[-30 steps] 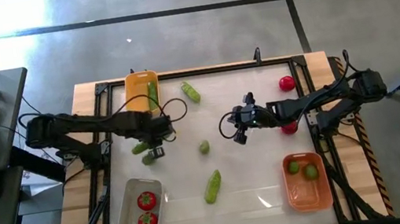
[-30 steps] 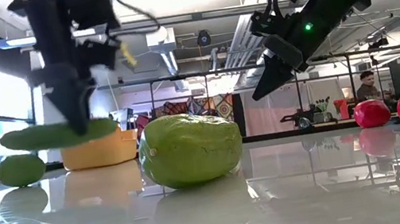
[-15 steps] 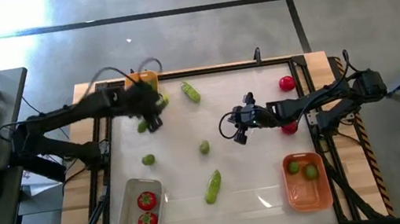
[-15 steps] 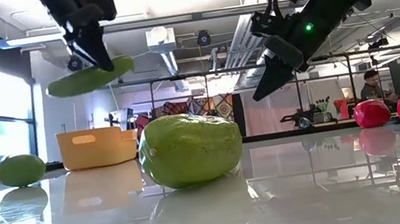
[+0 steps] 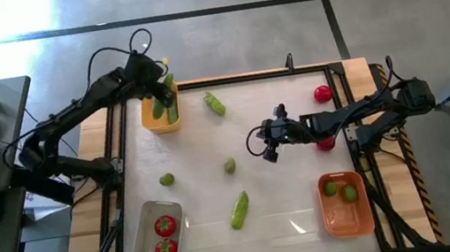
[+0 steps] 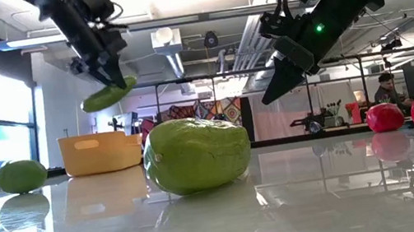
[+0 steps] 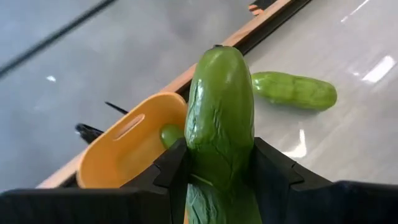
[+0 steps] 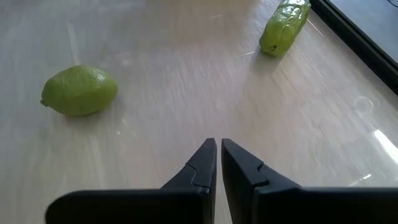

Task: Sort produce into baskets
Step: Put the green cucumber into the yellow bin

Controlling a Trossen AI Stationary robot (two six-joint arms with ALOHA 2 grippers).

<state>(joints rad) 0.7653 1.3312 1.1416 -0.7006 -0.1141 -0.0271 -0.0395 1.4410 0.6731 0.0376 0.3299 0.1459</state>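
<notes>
While above the yellow-orange basket (image 5: 159,118), left gripper (image 7: 217,165) jaws clamp a cucumber (image 7: 219,118), right gripper (image 8: 217,163) clenched empty

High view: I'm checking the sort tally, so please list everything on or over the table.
cucumbers: four, green; one held over the yellow basket, one inside it, two loose on the table
limes: four, green; two loose mid-table, two in the orange basket
tomatoes: four, red; two in the clear basket, two loose at the right
yellow basket: one, far left corner
clear basket: one, near left
orange basket: one, near right
table: one, pale
left gripper: jaws shut on a cucumber
right gripper: mid-table, jaws shut, holding nothing
</notes>
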